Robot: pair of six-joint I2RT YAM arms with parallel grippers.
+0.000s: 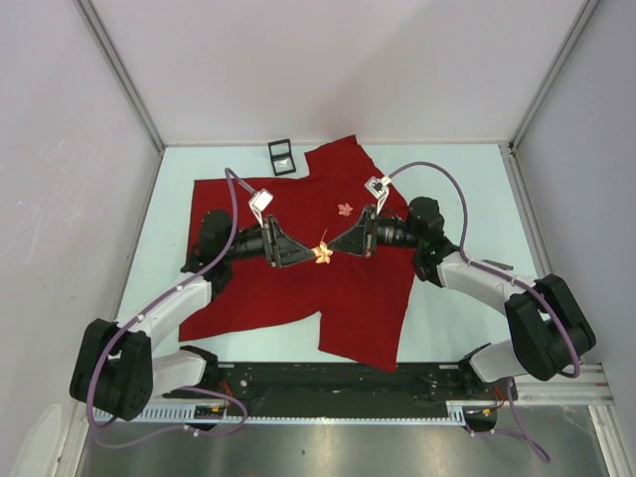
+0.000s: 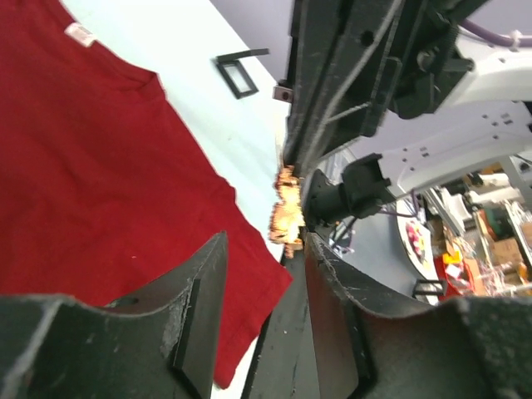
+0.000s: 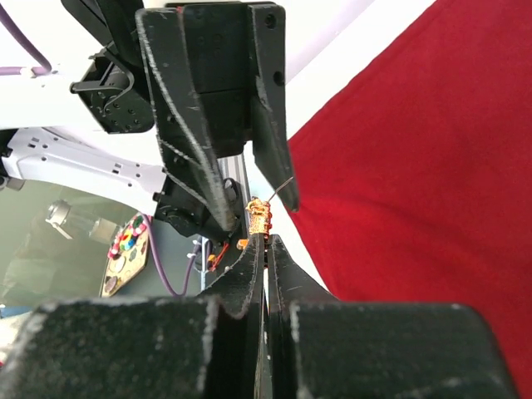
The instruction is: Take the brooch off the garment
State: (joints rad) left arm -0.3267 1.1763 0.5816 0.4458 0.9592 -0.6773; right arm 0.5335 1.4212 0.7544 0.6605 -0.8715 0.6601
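Note:
The garment, a red T-shirt (image 1: 298, 288), lies spread flat on the table; its white tag (image 2: 80, 33) shows in the left wrist view. The brooch (image 1: 323, 254), small and gold-orange, is held over the shirt's middle where both grippers meet. My right gripper (image 3: 268, 241) is shut on the brooch (image 3: 259, 219), whose thin pin sticks up free of the cloth. My left gripper (image 2: 264, 249) is open, its fingers (image 3: 195, 166) spread just beyond the brooch (image 2: 287, 208), facing the right gripper (image 1: 340, 248). The left gripper (image 1: 304, 254) holds nothing.
A small pinkish leaf-shaped item (image 1: 345, 209) lies on the shirt behind the grippers. A small black frame (image 1: 281, 156) sits on the table at the back, near the shirt's far edge. Grey walls close off the table on three sides.

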